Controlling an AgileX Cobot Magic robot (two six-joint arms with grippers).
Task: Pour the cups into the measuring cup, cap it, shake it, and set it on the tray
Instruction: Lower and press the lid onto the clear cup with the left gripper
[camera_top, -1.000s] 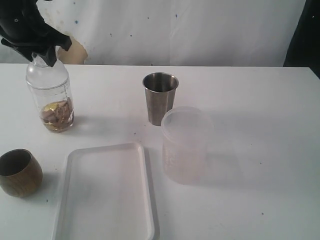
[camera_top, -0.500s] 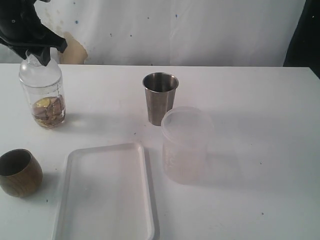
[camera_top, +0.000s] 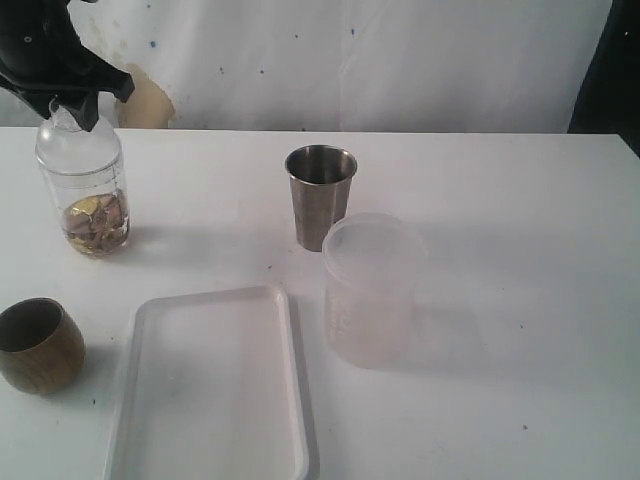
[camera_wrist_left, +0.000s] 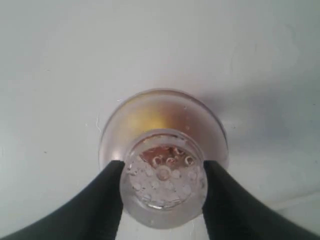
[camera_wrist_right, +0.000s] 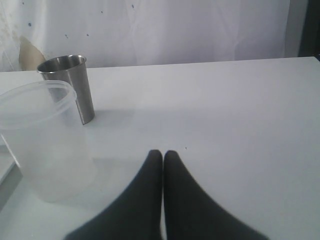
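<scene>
Pinched at its cap (camera_wrist_left: 164, 180) by the left gripper (camera_top: 78, 112), the measuring cup (camera_top: 88, 195) is now nearer the desk's left edge, evidently mid-shake, with the tray (camera_top: 215, 297) next and the right gripper (camera_wrist_right: 163, 156) pressed together.

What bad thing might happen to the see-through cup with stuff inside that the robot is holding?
1. The left tool pinches the measuring cup only by its small cap. If the cap loosens, the cup could slip free and spill its pieces.
2. The brown cup stands close beside the tray, so carrying the measuring cup to the tray might knock it.
</scene>
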